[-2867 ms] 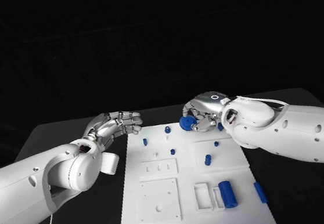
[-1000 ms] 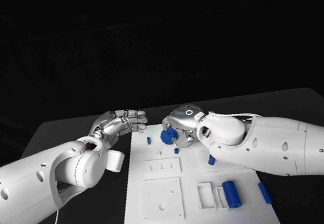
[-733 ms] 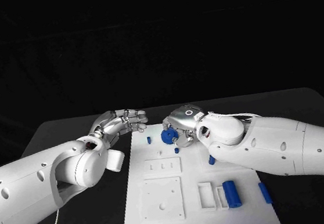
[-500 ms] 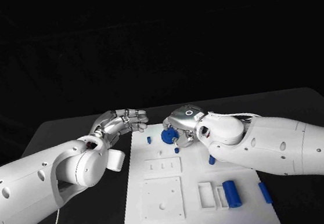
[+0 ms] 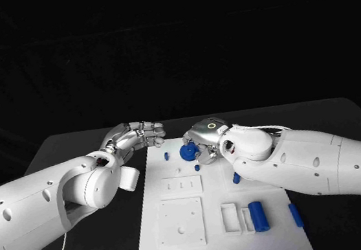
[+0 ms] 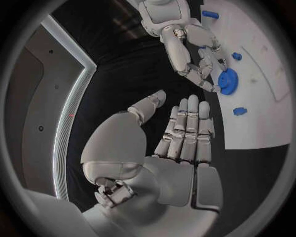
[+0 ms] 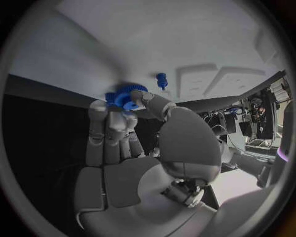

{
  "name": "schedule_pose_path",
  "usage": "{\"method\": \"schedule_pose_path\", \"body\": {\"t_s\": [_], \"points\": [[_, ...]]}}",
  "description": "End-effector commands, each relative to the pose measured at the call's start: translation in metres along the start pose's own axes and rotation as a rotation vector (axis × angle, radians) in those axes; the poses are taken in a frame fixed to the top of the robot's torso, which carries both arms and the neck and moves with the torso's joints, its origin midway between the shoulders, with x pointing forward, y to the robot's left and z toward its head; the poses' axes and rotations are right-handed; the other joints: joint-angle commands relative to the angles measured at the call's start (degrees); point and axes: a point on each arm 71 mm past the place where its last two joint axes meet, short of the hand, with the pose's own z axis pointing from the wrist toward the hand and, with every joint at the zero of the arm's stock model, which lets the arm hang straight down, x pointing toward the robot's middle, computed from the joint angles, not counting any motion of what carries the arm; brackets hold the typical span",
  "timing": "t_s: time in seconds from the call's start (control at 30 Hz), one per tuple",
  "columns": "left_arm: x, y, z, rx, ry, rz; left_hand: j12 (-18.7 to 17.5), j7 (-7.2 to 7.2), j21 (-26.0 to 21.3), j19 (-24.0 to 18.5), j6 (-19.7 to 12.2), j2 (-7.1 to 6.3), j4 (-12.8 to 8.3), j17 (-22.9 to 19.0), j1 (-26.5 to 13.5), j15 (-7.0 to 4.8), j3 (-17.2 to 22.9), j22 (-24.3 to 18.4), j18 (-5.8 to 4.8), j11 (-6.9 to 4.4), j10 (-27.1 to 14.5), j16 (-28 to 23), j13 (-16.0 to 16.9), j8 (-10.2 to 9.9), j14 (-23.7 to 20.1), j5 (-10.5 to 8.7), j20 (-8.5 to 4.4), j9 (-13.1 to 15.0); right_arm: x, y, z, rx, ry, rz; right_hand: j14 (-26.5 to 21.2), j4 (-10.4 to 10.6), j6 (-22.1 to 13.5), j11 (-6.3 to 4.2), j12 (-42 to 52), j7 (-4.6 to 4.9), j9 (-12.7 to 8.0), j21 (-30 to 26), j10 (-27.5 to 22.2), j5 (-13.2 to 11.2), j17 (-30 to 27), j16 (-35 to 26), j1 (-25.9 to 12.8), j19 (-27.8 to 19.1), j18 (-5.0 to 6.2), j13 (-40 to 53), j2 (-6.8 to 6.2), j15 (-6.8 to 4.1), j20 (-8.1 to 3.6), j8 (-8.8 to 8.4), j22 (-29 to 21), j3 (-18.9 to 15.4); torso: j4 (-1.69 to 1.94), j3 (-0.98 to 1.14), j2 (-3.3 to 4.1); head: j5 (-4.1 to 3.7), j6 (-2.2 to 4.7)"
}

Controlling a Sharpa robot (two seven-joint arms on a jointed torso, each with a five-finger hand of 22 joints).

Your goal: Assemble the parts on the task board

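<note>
Fingers (image 7: 132, 101) of the right hand (image 5: 203, 135) pinch a round blue toothed gear (image 5: 187, 152) just over the far end of the white task board (image 5: 187, 242).
Placing is the step in hand; next it likely needs lowering squarely onto its seat. Left hand (image 5: 133, 136) hovers beside the board over the black tabletop (image 5: 62, 152), fingers apart, holding nothing.

R hand (image 5: 206, 135) holds blue gear (image 5: 187, 152) over task board (image 5: 188, 245) far end; L hand (image 5: 133, 136) hovers empty nr board's far-left corner.
</note>
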Motion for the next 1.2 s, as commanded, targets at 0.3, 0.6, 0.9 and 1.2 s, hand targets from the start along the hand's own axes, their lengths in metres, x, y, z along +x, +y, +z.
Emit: {"method": "schedule_pose_path", "body": {"t_s": [0.3, 0.6, 0.9, 1.2], "points": [[0.001, -0.002, 0.0, 0.01, 0.014, -0.002, -0.32, 0.35, 0.28, -0.53, 0.19, -0.12, 0.28, 0.11, -0.02, 0.22, 0.23, 0.66, 1.05, -0.11, 0.43, -0.24, -0.06, -0.26, -0.1, -0.21, 0.08, -0.06, 0.01, -0.011, -0.005, 0.018, 0.091, 0.033, -0.08, 2.38, -1.13, -0.45, 0.5, -0.07, -0.37, 0.13, -0.59, -0.91, 0.59, -0.13, -5.1, 0.08, 2.57, -0.25, 4.09, -0.64, 0.29, 0.12, 0.96, 10.55, -0.1, 0.06, -0.01, 0.21, -0.05], [0.001, -0.002, 0.0, 0.011, 0.013, -0.002, -0.34, 0.34, 0.28, -0.54, 0.18, -0.11, 0.28, 0.11, -0.05, 0.22, 0.23, 0.65, 1.06, -0.11, 0.43, -0.26, -0.06, -0.26, -0.11, -0.21, 0.07, -0.07, 0.01, -0.02, -0.012, 0.03, 0.084, 0.044, 0.01, 2.85, -1.31, -0.4, 0.79, 0.01, -0.39, 0.39, -0.61, -4.85, 0.81, -0.11, -7.2, 0.28, 2.57, -0.36, 5.15, -0.63, -0.07, 0.63, 0.94, 16.24, -0.03, 0.05, -0.01, 0.22, -0.08], [-0.002, -0.002, -0.001, 0.011, 0.007, -0.001, -0.37, 0.34, 0.27, -0.54, 0.17, -0.11, 0.26, 0.12, -0.07, 0.21, 0.23, 0.65, 1.06, -0.11, 0.43, -0.27, -0.06, -0.27, -0.12, -0.2, 0.06, -0.07, -0.002, -0.039, -0.03, 0.05, -0.045, 0.143, 0.13, 2.59, -0.96, -0.24, 0.97, 0.2, -0.28, 0.59, -0.45, -4.47, 0.9, -0.02, -7.67, 0.52, 2.57, -0.37, 4.79, -0.5, -0.25, 1.02, 0.95, 16.91, -0.32, 0.19, -0.11, 0.38, 0.08], [-0.01, -0.002, -0.002, 0.016, -0.008, 0.002, -0.44, 0.36, 0.27, -0.57, 0.15, -0.25, 0.31, 0.13, -0.29, 0.23, 0.12, 0.65, 1.04, -0.09, 0.42, -0.29, -0.06, -0.29, -0.13, -0.28, 0.08, -0.08, -0.036, -0.093, -0.05, 0.079, -0.148, 0.545, -0.03, 1.82, -1.01, 1.53, 1.06, 2.0, 0.25, 0.97, -1.3, -10.19, 0.87, -0.39, -12.69, 0.8, 2.54, -0.4, -0.32, 1.16, -0.54, 1.72, 1.01, 1.85, -1.01, 0.46, -0.3, 0.42, 0.56]]}}
